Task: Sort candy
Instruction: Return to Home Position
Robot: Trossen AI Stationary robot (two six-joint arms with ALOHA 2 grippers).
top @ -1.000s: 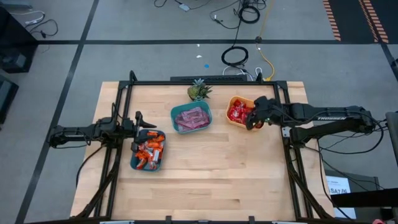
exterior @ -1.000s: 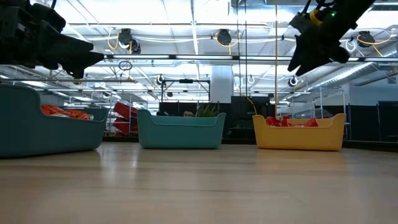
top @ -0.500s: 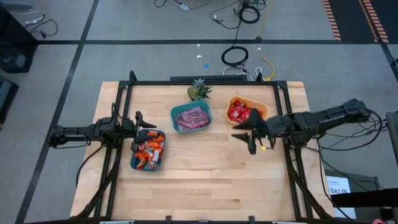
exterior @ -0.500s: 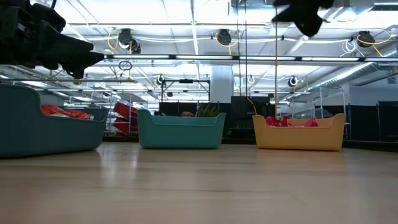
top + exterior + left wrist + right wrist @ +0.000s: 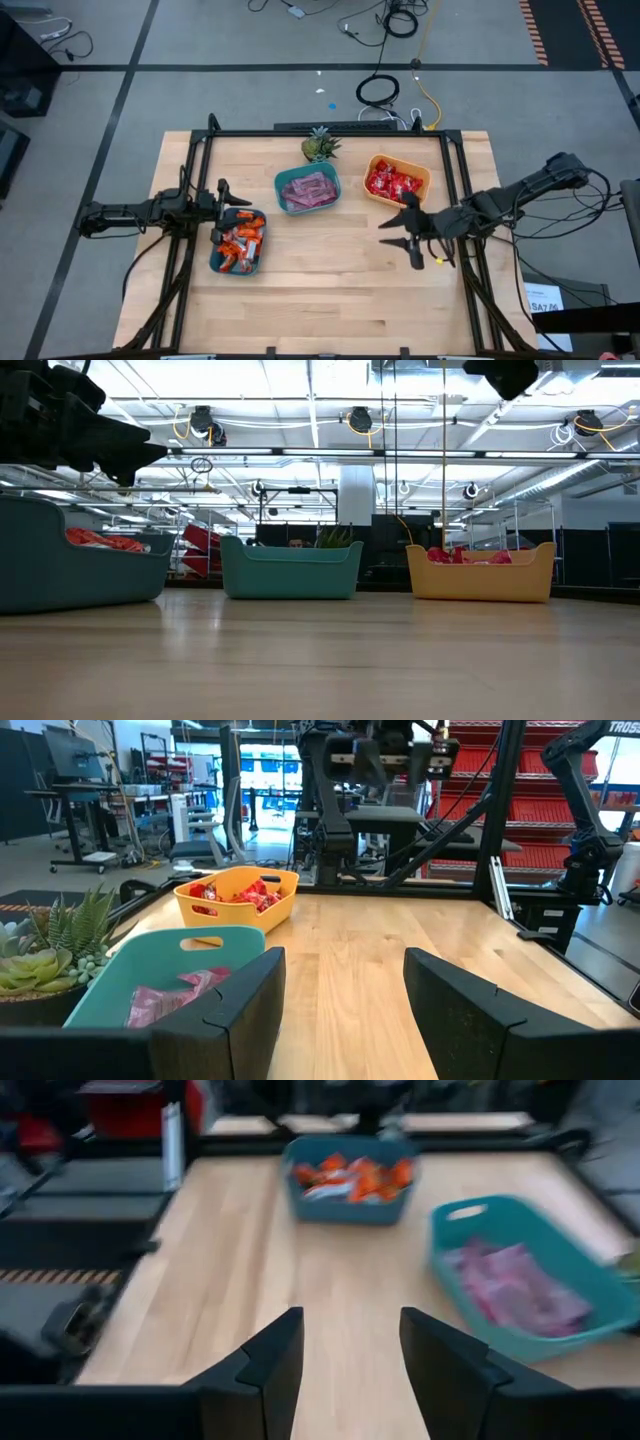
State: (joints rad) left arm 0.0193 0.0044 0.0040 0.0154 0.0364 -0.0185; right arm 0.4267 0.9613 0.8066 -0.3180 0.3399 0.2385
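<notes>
The candy lies sorted in three bowls on the wooden table. Orange pieces fill the dark blue bowl, pink-purple ones the teal bowl and red ones the yellow bowl. My left gripper hovers open at the blue bowl's far rim, and the left wrist view shows its fingers apart and holding nothing. My right gripper is open and empty above bare table, nearer than the yellow bowl. Its wrist view looks toward the blue bowl and the teal bowl.
A small green plant stands at the far edge beside the teal bowl. Black frame rails run along the table's left, right and far sides. Bare wood stretches across the near half of the table.
My right gripper has drawn back from over the yellow bowl toward the near edge and risen, so the low view now shows only its tip at the top. It has swung round to face the table's left. The left arm and the bowls have stayed put.
</notes>
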